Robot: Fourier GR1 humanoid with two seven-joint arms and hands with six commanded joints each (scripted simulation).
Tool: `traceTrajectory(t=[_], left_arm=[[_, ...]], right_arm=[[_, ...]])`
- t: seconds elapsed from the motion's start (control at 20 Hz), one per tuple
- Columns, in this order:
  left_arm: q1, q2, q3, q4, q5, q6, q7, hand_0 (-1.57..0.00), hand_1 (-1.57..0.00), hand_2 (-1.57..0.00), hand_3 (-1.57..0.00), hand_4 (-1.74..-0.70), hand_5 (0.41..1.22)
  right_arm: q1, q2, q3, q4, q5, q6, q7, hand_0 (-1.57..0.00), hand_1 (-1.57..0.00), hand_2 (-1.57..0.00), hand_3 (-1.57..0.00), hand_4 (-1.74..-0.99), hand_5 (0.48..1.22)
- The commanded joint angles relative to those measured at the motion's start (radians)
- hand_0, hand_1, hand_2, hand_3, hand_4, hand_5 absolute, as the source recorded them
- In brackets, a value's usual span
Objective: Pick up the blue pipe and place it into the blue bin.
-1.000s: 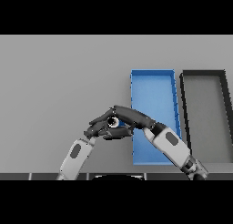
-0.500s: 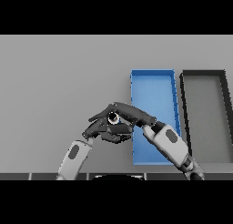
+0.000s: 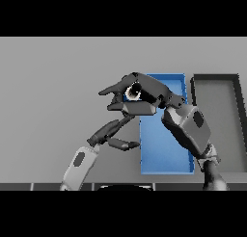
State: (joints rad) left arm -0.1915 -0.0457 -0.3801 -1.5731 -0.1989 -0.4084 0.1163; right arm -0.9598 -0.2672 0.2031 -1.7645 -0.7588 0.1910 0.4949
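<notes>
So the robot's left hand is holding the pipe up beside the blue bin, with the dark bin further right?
Not quite: in the head view it is the right hand whose fingers are curled round the blue pipe. The left hand is below it, open. The pipe is at the blue bin's left edge, the dark bin further right.

I had one view only, from my head, angled down at the table (image 3: pixel 53 86) before me. It sat close: my right hand (image 3: pixel 144 94) filled the middle, my left hand (image 3: pixel 113 135) below it. The blue bin (image 3: pixel 164 154) and the dark bin (image 3: pixel 217 111) lay right.
</notes>
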Motion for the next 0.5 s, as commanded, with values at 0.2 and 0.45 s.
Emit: traceTrajectory(t=[0.2, 0.45], left_arm=[[0.009, 0.007, -0.003, -0.024, 0.005, -0.006, 0.009, 0.00, 0.00, 0.00, 0.00, -0.89, 0.425], [0.010, 0.022, 0.001, -0.028, -0.008, 0.001, -0.014, 0.00, 0.00, 0.00, 0.00, -0.88, 0.412]], right_arm=[[-0.126, -0.124, -0.118, 0.177, 0.067, -0.085, -0.017, -1.57, -1.57, -1.57, -1.57, -1.741, 1.221], [-0.070, -0.222, -0.169, 0.324, 0.129, -0.050, -0.044, -1.57, -1.57, -1.57, -1.57, -1.741, 1.221]])
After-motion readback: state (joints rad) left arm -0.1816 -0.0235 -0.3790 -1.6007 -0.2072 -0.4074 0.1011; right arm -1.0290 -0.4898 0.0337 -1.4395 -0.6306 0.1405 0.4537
